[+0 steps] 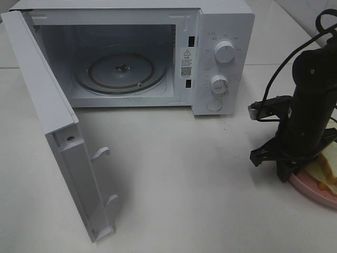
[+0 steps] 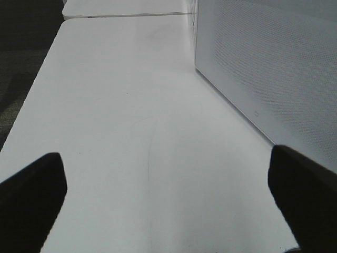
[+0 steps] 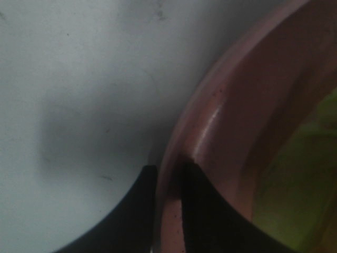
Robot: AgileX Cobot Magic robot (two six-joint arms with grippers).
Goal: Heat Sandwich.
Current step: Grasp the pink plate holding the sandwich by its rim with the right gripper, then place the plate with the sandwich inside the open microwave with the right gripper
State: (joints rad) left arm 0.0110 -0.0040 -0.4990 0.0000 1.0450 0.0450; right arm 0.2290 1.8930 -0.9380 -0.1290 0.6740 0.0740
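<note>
Two black fingers (image 3: 210,216) of the right gripper (image 3: 168,169) straddled the raised rim of the pink plate (image 3: 231,100), one outside it and one inside. We judged them pressed onto that rim, with no gap showing. Just inside the rim, the right wrist view gave us the sandwich (image 3: 303,174) only as a blurred yellow-green patch. From the high camera it showed white bread with a tan crust edge. It lay on the plate at the right edge of the table (image 1: 184,174), partly hidden behind the gripper.

Above the plate the right arm (image 1: 310,89) stood nearly upright, its wrist pointed steeply down, with a black cable (image 1: 279,68) looping off beside it. The left gripper (image 2: 166,163), seen only by its own wrist camera, had its jaws spread wide over bare table with nothing between them. It sat beside a white dotted panel (image 2: 274,63).

Of writing we found little. A sticker (image 1: 186,60) on the frame of the microwave (image 1: 226,21) carried a warning triangle and a square code. Small marks ringed the upper dial (image 1: 225,51) and the lower dial (image 1: 219,83), but none of it was legible to us. Its door (image 1: 52,121) hung fully open, baring the glass turntable (image 1: 121,71).
</note>
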